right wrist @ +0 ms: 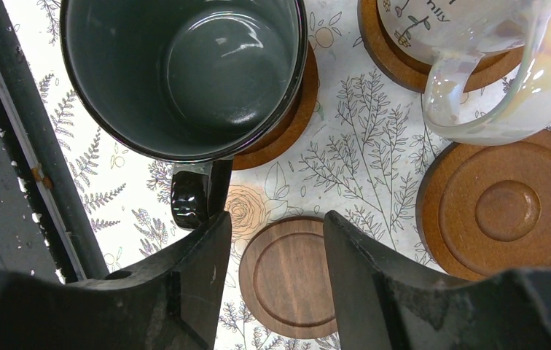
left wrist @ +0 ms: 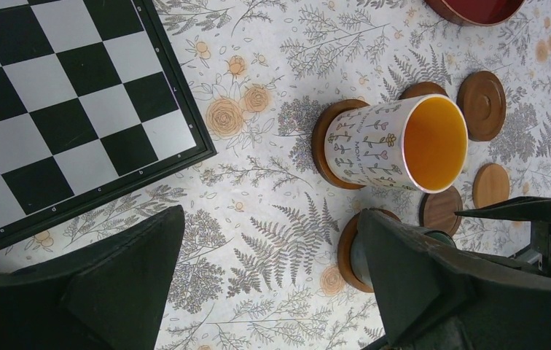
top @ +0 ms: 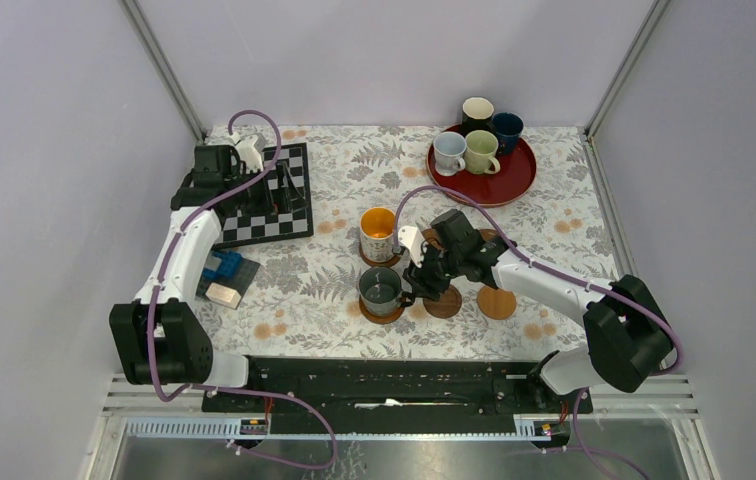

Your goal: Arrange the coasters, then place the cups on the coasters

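Two cups, the orange-lined mug (top: 378, 235) and the grey-green mug (top: 381, 290), are seated on coasters (left wrist: 321, 142) near the middle. Four cups (top: 474, 135) are left on the red tray (top: 511, 180) at the far right. The right gripper (right wrist: 274, 222) is held parted beside the grey-green mug's handle, gripping nothing. The left gripper (left wrist: 269, 217) is spread wide over the chessboard (left wrist: 54, 109). A third cup is judged due next: a lift clear, then a reach to the tray.

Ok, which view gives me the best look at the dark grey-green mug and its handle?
Right wrist: the dark grey-green mug shows large at the upper left, inside and handle plain, sitting on its coaster. Top external shows it small beside the right arm; left wrist hides nearly all of it behind its own finger.
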Available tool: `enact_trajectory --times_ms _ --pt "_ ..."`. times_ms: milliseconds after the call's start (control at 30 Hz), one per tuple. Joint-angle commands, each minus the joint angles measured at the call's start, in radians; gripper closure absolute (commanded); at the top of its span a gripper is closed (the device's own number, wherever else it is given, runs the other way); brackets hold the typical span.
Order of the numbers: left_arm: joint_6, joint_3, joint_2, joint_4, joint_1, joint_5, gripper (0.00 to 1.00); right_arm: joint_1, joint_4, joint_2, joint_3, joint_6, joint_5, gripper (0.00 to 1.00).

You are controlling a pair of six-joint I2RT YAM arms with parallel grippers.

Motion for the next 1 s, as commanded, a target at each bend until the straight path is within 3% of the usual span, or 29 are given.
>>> enact_trajectory --times_ms 0,800,967 --pt "0.001 0.003 -0.013 0.034 0.004 0.015 0.01 0.013 -0.016 -0.031 0.000 -0.013 -0.031 0.43" --pt "0.000 0.007 -0.009 0.034 0.003 0.021 0.01 0.013 -0.052 -0.037 0.012 -0.004 -0.034 0.31" --pt "0.002 0.011 -0.009 0.034 0.004 0.024 0.01 -0.093 -0.156 -0.059 0.091 -0.033 -0.064 0.29"
